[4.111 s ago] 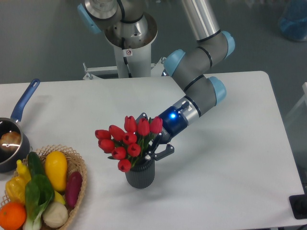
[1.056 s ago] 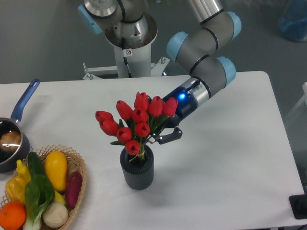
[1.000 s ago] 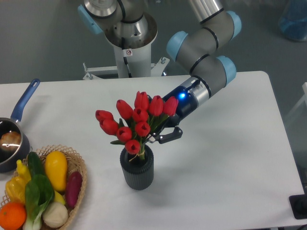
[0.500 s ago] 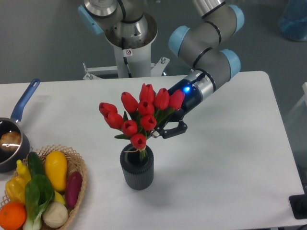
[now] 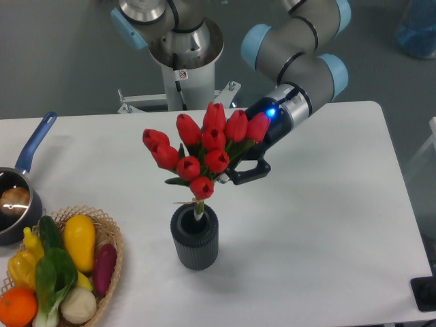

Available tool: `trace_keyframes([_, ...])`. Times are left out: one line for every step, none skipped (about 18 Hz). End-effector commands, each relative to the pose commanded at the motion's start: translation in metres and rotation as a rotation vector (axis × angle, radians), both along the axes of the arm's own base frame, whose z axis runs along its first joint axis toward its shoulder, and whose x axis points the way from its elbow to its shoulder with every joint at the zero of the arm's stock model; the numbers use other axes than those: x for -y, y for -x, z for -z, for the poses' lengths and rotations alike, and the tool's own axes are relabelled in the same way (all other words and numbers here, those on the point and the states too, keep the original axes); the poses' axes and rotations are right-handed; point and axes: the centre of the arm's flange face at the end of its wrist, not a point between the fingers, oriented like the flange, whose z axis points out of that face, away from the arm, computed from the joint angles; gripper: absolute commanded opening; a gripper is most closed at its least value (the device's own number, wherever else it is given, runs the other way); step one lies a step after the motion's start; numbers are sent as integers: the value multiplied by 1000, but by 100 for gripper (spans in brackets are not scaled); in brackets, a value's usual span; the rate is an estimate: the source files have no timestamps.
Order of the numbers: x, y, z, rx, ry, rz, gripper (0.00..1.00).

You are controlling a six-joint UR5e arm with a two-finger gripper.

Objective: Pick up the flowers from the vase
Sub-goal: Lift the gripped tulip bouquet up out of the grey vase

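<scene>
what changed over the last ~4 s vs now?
The claw, shut on the flowers, has risen, lifting them nearly clear; the stem ends are just at the vase mouth. The vase shifted slightly left. The basket and saucepan did not move.

**My arm and gripper at this instant**

My arm [image 5: 294, 41] reached down from the top of the frame, its grey links and pale blue joint caps folding at the elbow and turning back toward the middle of the table. My wrist [image 5: 286, 116] angled down and to the left, a small blue light glowing on its dark collar. My gripper [image 5: 230, 172] pointed the same way, tilted well off vertical, its black fingers [image 5: 248, 170] closed around the stems of the flowers [image 5: 204, 153]. Only the lower finger showed clearly; the other lay hidden behind the blooms.
</scene>
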Motion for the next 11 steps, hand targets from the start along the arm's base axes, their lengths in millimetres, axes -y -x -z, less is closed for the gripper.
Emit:
trace_keyframes([0, 0, -2, -2, -3, 0, 47])
trace_keyframes([0, 0, -2, 1, -1, 0, 47])
trace_keyframes([1, 1, -2, 2, -1, -1, 47])
trace_keyframes([1, 1, -2, 3, 0, -1, 47])
trace_keyframes([1, 2, -3, 2, -1, -2, 47])
trace_keyframes([1, 2, -4, 3, -6, -2, 47])
trace_keyframes([2, 2, -5, 4, -13, -3, 47])
trace_keyframes([3, 4, -6, 7, -19, -6, 47])
trace_keyframes([2, 5, -9, 5, -25, -5, 47])
trace_keyframes([2, 6, -12, 2, -29, -5, 47])
trace_keyframes([3, 7, -12, 2, -29, -6, 47])
